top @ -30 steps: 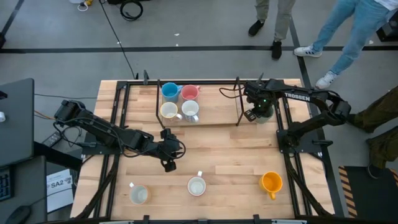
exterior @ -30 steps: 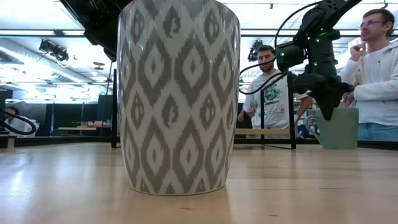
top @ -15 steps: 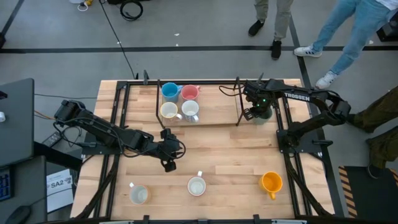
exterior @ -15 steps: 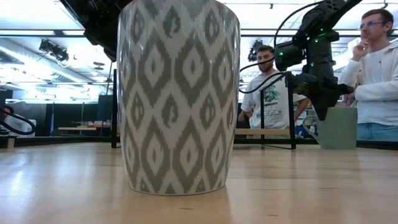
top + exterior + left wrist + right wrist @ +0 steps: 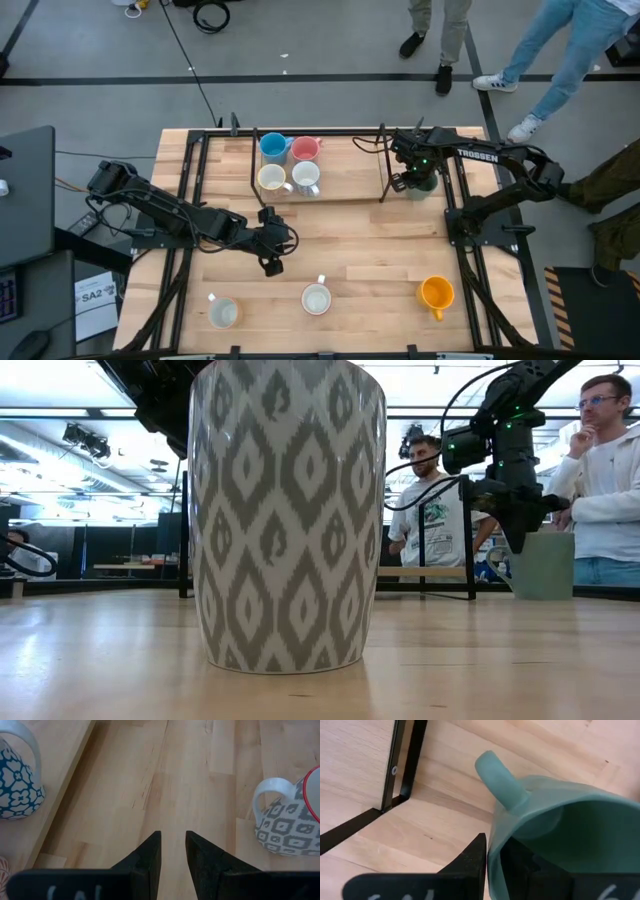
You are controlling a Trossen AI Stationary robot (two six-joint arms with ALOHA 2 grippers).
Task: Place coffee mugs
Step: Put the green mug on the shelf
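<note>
Moved since a second ago: in the low view my right gripper [image 5: 522, 525] has moved a little sideways at the green mug [image 5: 545, 565]; nothing else on the table has shifted.
Right gripper: at the far right of the table, straddling the wall of the green mug [image 5: 555, 845] just beside its handle, one finger outside and one inside. The jaws look only slightly parted, so I judge the grip is being let go, though I cannot tell whether the pads are touching the wall or just clear of it.
Left gripper [image 5: 172, 852]: parked mid-table, left of centre, fingers a narrow gap apart and holding nothing.
Step in hand: releasing the green mug, I reckon. I'd open wider before lifting, then rise straight up so the inner finger doesn't drag the rim or tip the mug toward the black frame upright [image 5: 402, 765] beside it.
Placed so far: blue mug [image 5: 272, 147], pink mug [image 5: 305, 149] and two pale mugs [image 5: 288, 178] grouped at the far side, left of centre.
Left to place: orange mug [image 5: 437, 293] near right, patterned white mug [image 5: 316, 298] near centre, another pale mug [image 5: 222, 312] near left.
Surface: light wooden table [image 5: 350, 240], flat and dry-looking, with a black frame along its edges.
Room: two people [image 5: 600, 470] standing beyond the far edge; grey floor.
</note>
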